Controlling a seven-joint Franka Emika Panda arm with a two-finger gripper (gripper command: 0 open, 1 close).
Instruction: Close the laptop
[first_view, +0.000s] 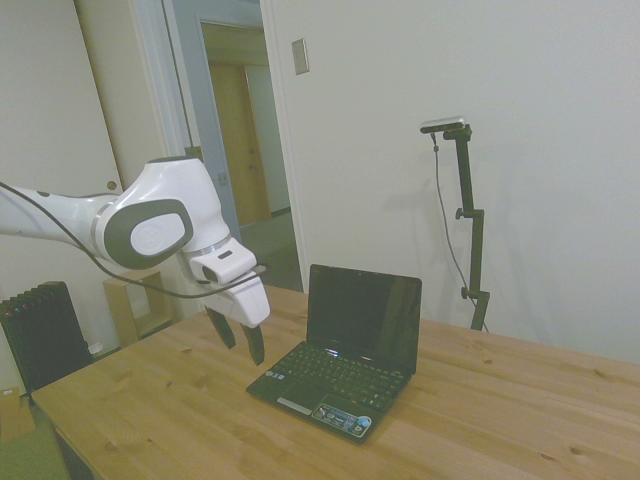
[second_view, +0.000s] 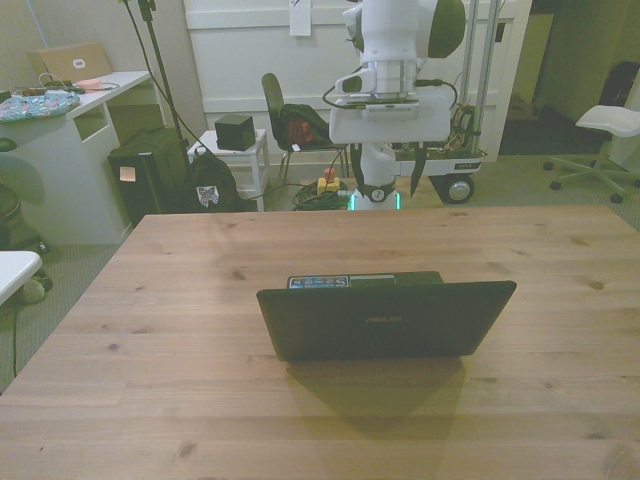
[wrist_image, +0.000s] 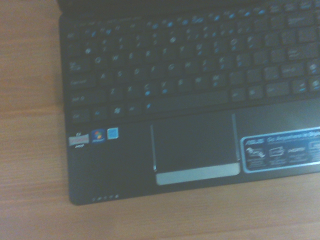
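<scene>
Small black laptop (first_view: 345, 365) standing open on the wooden surface (first_view: 500, 420), just right of centre-bottom in the side view, lid upright and tilted slightly back, dark screen facing the arm, blue stickers along the near palm rest. White arm entering from the left edge of that frame, tool (first_view: 243, 338) suspended in the air just left of the laptop's front corner, clear of the wood and touching nothing, dark fingers pointing down. In the front view, laptop (second_view: 385, 318) seen from behind at centre frame, glossy lid back toward the lens, a strip of stickered palm rest visible above the lid's top edge; tool (second_view: 390, 185) at top centre beyond the surface's far edge, two fingers spread wide apart and empty. From the wrist camera, slightly soft: keyboard, touchpad with silver button bar, small stickers on one side of the palm rest and a large blue label on the other, laptop (wrist_image: 190, 105) filling most of the frame with bare wood (wrist_image: 30, 150) around its corner. Open doorway and dark radiator along the side view's left.
</scene>
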